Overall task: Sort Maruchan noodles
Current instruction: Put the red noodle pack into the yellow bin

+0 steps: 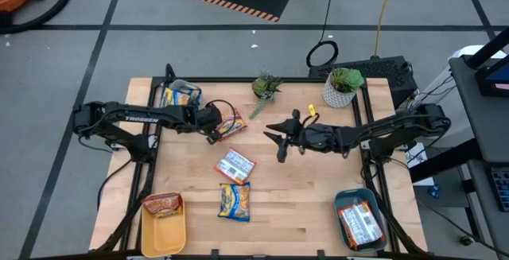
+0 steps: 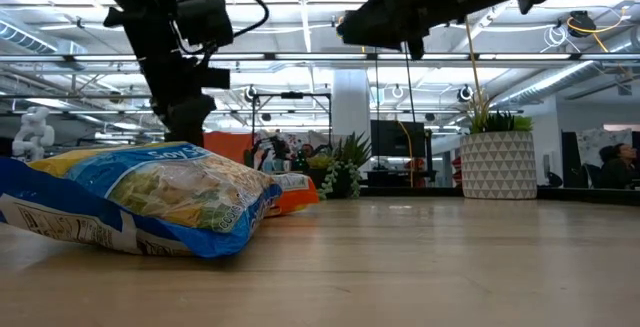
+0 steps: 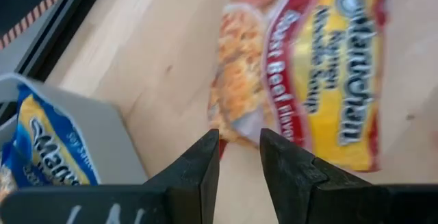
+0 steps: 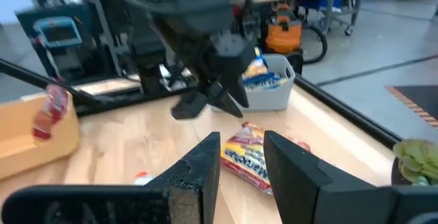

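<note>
Maruchan noodles sorting mid-way: left gripper (image 3: 238, 157) narrowly parted, empty, above red-and-yellow packet (image 3: 321, 66), needs descent and closing; right gripper (image 4: 243, 157) likewise parted, empty, waiting mid-table.

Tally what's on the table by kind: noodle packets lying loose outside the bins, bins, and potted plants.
Loose packets: 3, red-yellow, white, blue
Bins: 3, grey, yellow, teal
Plants: 2
Total: 8
</note>
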Controlling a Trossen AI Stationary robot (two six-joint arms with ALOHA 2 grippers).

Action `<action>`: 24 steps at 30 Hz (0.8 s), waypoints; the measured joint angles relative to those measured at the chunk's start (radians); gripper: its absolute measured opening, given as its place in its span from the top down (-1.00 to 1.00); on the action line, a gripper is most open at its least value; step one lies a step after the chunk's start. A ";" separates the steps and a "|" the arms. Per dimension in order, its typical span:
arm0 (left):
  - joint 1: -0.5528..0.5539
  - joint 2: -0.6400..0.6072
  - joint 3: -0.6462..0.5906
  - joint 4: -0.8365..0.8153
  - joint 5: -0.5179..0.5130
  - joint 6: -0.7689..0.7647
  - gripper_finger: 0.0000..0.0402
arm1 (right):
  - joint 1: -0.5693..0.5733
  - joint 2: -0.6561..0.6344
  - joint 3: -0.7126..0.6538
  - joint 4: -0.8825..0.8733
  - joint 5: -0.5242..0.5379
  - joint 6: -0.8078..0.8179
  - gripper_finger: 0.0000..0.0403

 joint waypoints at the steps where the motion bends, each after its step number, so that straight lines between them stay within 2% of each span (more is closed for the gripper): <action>1: -0.009 0.000 0.006 0.000 0.002 0.000 0.44 | -0.005 0.027 0.021 -0.012 -0.001 -0.001 0.46; 7: -0.062 0.000 0.052 -0.090 0.074 -0.041 0.44 | -0.055 0.208 0.148 -0.070 -0.104 -0.034 0.46; 11: -0.114 -0.018 0.061 -0.190 0.085 -0.106 0.44 | -0.088 0.285 0.188 -0.104 -0.109 -0.052 0.45; 14: -0.156 -0.043 0.059 -0.204 0.085 -0.136 0.44 | -0.119 0.322 0.202 -0.108 -0.141 -0.056 0.42; 24: -0.291 -0.201 0.011 -0.195 0.067 -0.250 0.44 | -0.208 0.494 0.287 -0.126 -0.241 -0.090 0.10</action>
